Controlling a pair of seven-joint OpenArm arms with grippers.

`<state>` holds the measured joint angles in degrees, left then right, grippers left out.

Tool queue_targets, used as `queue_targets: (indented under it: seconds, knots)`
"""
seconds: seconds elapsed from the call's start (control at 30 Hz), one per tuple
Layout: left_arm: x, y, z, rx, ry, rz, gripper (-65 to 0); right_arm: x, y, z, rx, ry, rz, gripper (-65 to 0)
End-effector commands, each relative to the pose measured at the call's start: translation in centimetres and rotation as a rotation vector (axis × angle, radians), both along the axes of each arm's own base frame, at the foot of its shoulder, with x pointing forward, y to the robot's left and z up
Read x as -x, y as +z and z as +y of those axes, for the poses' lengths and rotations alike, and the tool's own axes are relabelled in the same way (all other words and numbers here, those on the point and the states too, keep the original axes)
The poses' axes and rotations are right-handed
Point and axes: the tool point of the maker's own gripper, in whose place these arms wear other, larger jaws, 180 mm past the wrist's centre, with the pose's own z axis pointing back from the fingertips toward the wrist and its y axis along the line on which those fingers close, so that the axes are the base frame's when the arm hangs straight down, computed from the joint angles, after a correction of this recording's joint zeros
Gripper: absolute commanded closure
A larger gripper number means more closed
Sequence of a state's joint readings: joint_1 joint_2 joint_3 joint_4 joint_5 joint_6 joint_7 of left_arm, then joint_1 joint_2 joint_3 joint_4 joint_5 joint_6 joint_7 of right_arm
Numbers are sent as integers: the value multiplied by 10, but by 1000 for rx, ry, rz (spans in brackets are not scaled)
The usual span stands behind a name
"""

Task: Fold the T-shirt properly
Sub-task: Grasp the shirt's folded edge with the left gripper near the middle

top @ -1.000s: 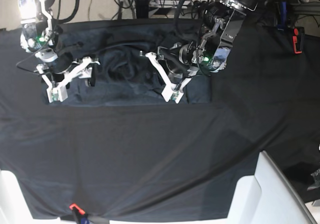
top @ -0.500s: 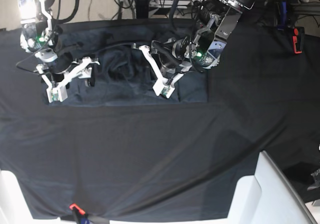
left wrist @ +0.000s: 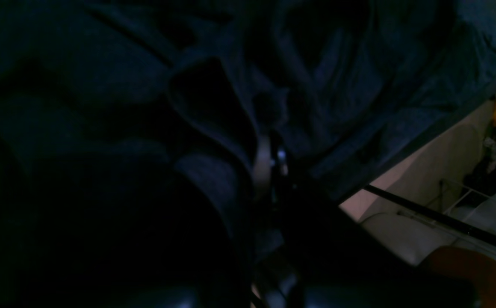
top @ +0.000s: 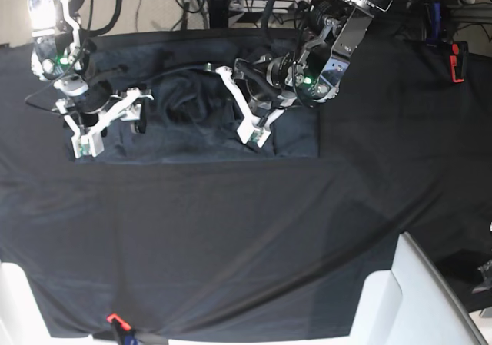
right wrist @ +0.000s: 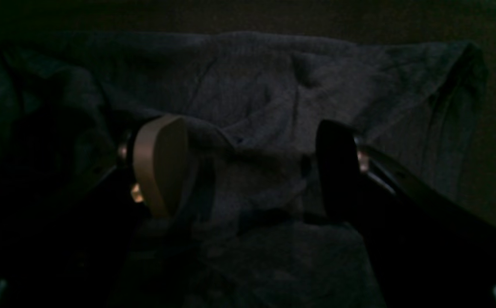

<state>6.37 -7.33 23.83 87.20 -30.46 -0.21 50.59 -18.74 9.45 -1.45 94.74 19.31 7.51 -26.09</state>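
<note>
At frame centre the left gripper [top: 257, 134] pinched the T-shirt [top: 192, 122] – at left, the right gripper [top: 108, 126] stood spread over it.

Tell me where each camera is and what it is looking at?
Base: sits high above the table, looking down at the T-shirt on the black cloth; both arms show.
Left wrist: rides the left arm, very close to dark shirt folds; the left gripper shows, jaws shut on fabric.
Right wrist: rides the right arm, looking along the wrinkled shirt; the right gripper shows, jaws wide apart over it.
Shared: all three views see the same T-shirt.
</note>
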Motion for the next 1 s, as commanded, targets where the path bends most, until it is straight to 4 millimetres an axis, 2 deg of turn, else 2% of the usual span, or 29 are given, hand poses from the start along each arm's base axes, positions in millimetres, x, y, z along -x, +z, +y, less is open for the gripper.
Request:
queue_targets:
  seconds: [0.0, 0.27, 0.43, 0.57, 0.8, 0.9, 0.97]
  knots:
    - [-7, 8, -5, 29, 2, -24, 0, -9, 10, -1, -4, 1, -46, -440]
    - [-9, 11, -7, 33, -2, -31, 0, -9, 10, -1, -4, 1, -46, -440]
    - [-13, 21, -9, 41, -12, -60, -125, -9, 10, -1, -4, 1, -46, -440]
    - [-11, 32, -19, 44, -79, -97, -181, -9, 10, -1, -4, 1, -46, -440]
    - [3, 31, -38, 52, -158, -92, -285, -9, 10, -1, -4, 1, -46, -440]
    - [8, 34, -46, 61, -192, -96, -303, -13, 13, -4, -1, -6, -55, -438]
    - [11, 35, -53, 64, -223, -98, -301, -14, 14, -15, 8, -33, -61, -438]
